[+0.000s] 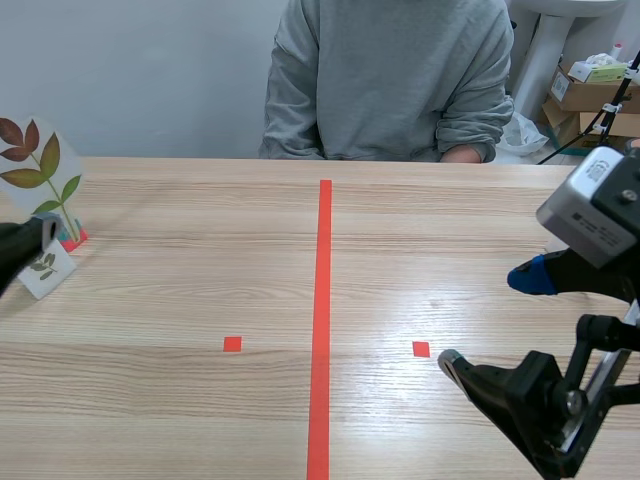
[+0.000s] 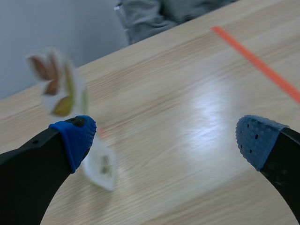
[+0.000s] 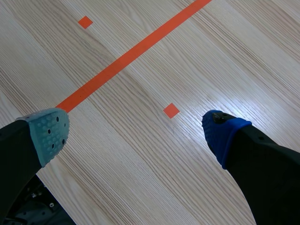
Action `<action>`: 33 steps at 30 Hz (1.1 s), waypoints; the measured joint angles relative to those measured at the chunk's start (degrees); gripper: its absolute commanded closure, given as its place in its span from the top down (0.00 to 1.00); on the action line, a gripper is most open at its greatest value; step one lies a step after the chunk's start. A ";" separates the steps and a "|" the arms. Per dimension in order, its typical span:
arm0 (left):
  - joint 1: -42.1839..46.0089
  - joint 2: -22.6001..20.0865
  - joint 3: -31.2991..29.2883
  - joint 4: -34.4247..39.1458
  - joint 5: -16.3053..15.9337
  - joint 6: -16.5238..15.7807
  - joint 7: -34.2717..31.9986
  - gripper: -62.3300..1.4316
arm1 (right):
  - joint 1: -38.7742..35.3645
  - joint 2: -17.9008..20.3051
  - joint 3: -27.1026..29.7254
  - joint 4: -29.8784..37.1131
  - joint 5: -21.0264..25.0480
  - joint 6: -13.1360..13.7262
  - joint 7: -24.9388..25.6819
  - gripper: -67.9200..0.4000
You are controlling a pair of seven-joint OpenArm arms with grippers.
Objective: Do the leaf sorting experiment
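Observation:
A clear card with a sprig of brown and green leaves (image 1: 38, 165) stands upright in a small red holder (image 1: 72, 240) at the table's far left. A small white card with a leaf print (image 1: 47, 268) leans in front of it. In the left wrist view the leaf card (image 2: 58, 82) and the small card (image 2: 101, 164) lie just beyond the left finger's pad, outside the gap. My left gripper (image 2: 164, 140) is open and holds nothing. My right gripper (image 1: 490, 320) hovers open above the right half of the table, with only a small red square mark on the wood between its fingers (image 3: 136, 133).
A person in a grey sweatshirt (image 1: 385, 75) sits across the table with forearms at the far edge. An orange-red tape line (image 1: 322, 320) runs down the table's middle, with a small square mark on each side. Cardboard boxes (image 1: 585, 95) stand behind, at the back right.

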 measured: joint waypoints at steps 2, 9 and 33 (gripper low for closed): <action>5.22 1.07 0.11 6.36 0.00 0.66 -0.02 1.00 | 0.00 0.00 0.00 0.00 0.00 0.00 0.02 0.85; 16.96 5.57 0.42 16.52 0.00 3.32 0.55 0.78 | 0.00 0.00 0.00 0.00 0.00 0.00 1.03 0.85; 16.96 3.98 11.93 18.69 0.26 3.26 2.43 0.77 | 0.00 0.00 0.00 -0.04 0.00 -0.24 1.46 0.85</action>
